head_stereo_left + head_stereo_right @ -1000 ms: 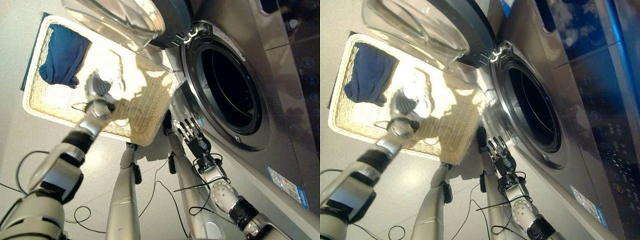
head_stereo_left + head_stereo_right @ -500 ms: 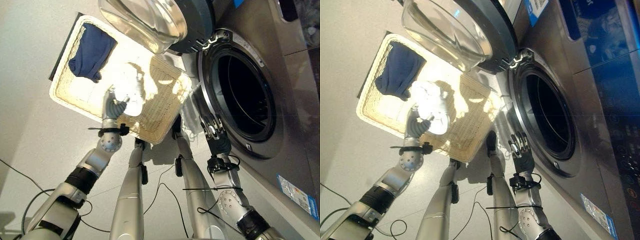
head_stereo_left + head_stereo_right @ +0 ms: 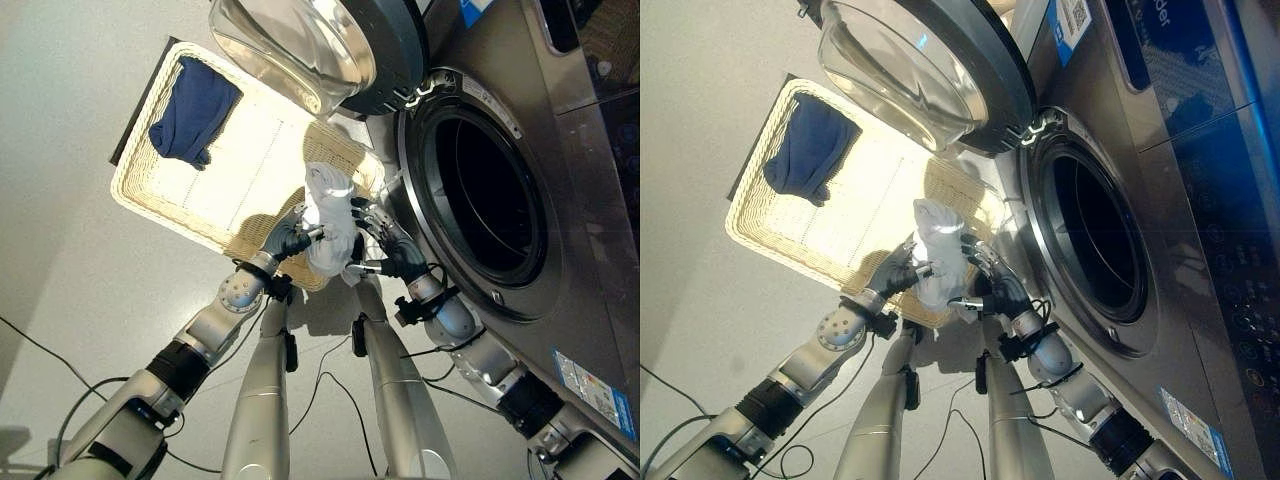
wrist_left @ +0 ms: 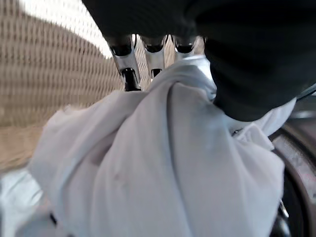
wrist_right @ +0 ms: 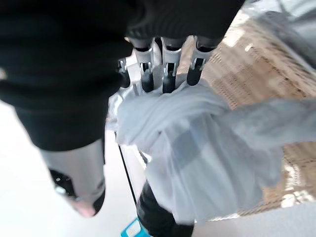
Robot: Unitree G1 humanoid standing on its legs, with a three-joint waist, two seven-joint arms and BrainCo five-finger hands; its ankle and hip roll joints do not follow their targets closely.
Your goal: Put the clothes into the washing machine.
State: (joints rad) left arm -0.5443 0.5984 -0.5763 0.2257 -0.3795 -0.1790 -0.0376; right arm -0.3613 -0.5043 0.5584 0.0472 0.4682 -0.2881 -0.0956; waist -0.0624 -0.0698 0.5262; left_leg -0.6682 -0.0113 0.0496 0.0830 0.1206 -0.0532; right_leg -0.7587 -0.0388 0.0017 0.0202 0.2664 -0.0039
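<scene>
White garment [image 3: 327,218] lifted from basket [image 3: 150,205]; left hand's fingers grip it, right hand open beside it; blue cloth [image 3: 192,108] inside.

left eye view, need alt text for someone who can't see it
The robot's left hand, with the open right hand beside it, holds a bunched white garment between a wicker basket and the open washing machine drum. A blue garment lies in the basket's far corner.
</scene>
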